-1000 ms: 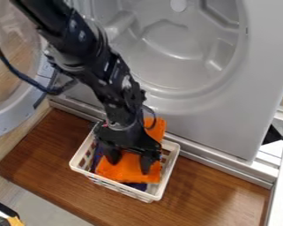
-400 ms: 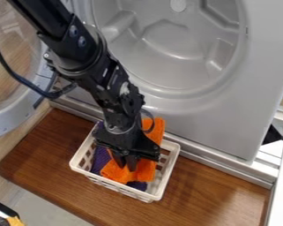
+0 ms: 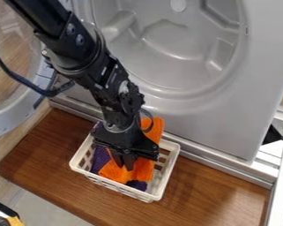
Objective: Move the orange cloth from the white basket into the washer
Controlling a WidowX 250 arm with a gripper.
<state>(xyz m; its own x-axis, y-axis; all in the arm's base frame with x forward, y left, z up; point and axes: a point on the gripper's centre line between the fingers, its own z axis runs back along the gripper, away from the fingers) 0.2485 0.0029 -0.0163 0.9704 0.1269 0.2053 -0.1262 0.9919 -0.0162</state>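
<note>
My one tool [image 3: 125, 167] points down inside the one white basket [image 3: 154, 194], its two fingers drawn close together and clamped on the one orange cloth [image 3: 144, 170]. The cloth is bunched between and around my fingertips; part of it lies below them, and another part runs up past the far side of my tool, toward the basket's upper right edge. Just left of my tool, in the same basket, is a purple cloth [image 3: 101, 159]. A dark blue patch of fabric [image 3: 137, 185] shows below my tool and the orange cloth; whether it belongs to the purple cloth or is a second piece, I cannot tell. The slatted basket wall surrounds my fingertips, and the one wooden table [image 3: 49, 150] spreads beneath and around it. Above and to the right of my tool stands one grey washer [image 3: 226, 119], its one round opening [image 3: 173, 53] well apart from my fingertips. Its one round door [image 3: 14, 119] hangs open to the upper left of my tool. One black cable [image 3: 25, 79] loops beside my one black arm [image 3: 87, 53], which slants down from the upper left.
</note>
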